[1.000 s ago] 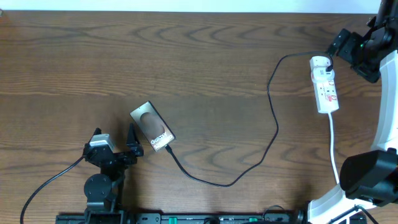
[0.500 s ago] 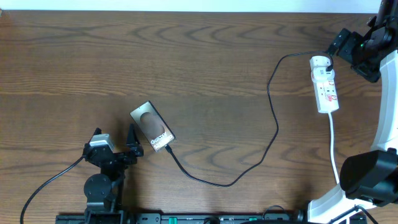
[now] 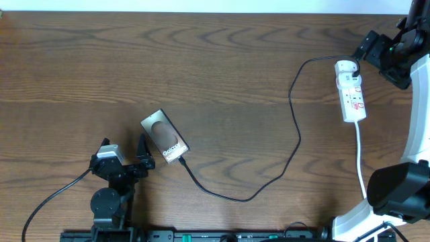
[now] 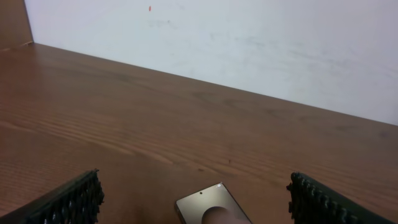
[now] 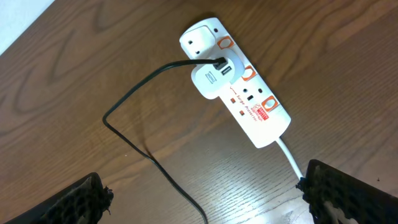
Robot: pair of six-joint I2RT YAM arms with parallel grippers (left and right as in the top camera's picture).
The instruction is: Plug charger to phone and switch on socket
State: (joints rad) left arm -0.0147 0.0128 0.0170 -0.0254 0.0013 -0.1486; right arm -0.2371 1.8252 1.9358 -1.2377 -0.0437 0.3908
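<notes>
Status: the charger [image 3: 299, 138] appears to be sitting in the phone [image 3: 164, 137] already. In the overhead view its thin black line is meeting the phone's 5 o'clock end, though the connector itself is too small to confirm as seated. The far end is running into a white adapter [image 5: 211, 79] seated on the socket [image 5: 249, 93], so that half looks done. Judging from this, only the switch is remaining. I cannot tell from the red markings whether it is on.

Phone: lying flat on the table [image 3: 215, 67] toward 8 o'clock of the overhead view, turned diagonally, with the pale round patch and white lettering facing up. It is sitting just at 1 o'clock of the left gripper [image 4: 194, 182], which is standing wide open and holding nothing. The phone's top edge is showing between its fingers in the wrist view.

Socket: lying toward 2 o'clock of the table, rounded end at 12, white cord trailing toward 6. The right gripper [image 5: 202, 180] is hovering above it, jaws spread wide, touching nothing. The charger is looping loosely between phone and socket.
</notes>
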